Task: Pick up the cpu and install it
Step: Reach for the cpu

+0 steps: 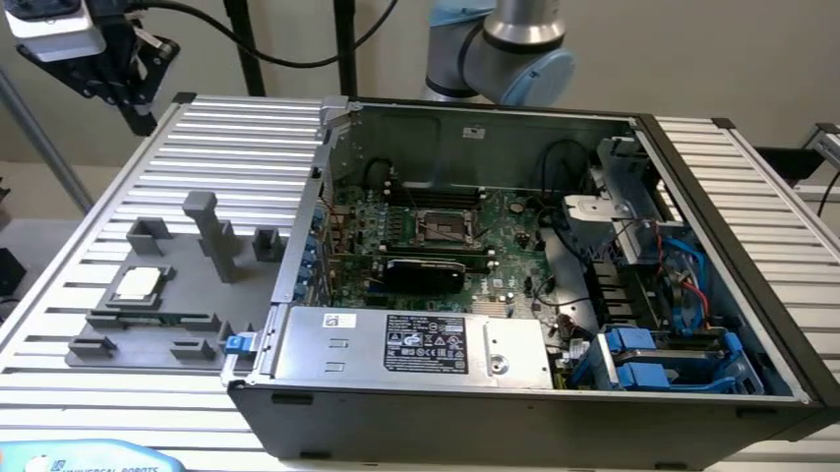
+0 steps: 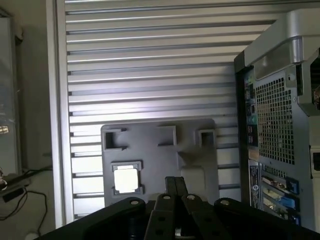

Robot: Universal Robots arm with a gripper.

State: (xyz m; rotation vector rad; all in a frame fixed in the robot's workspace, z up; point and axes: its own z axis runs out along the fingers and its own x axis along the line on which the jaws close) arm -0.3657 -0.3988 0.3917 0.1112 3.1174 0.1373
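Note:
The cpu [image 1: 138, 285], a small square chip with a silvery-white top, lies in a holder on the grey fixture plate [image 1: 197, 339] at the exterior view's left, beside the open computer case [image 1: 525, 393]. In the wrist view the cpu [image 2: 126, 179] shows bright on the same plate [image 2: 160, 150]. My gripper [image 1: 141, 120] hangs high above the far left corner of the ribbed table, well away from the chip. Its fingers [image 2: 176, 182] are pressed together with nothing between them. The dark motherboard socket [image 1: 447, 228] sits inside the case.
A long green memory stick [image 1: 155, 320] lies on the fixture plate near the chip. Grey upright posts [image 1: 210, 236] rise from the plate. The case's grilled rear panel [image 2: 275, 120] stands beside the plate. The ribbed aluminium table [image 1: 236, 147] stretches around them.

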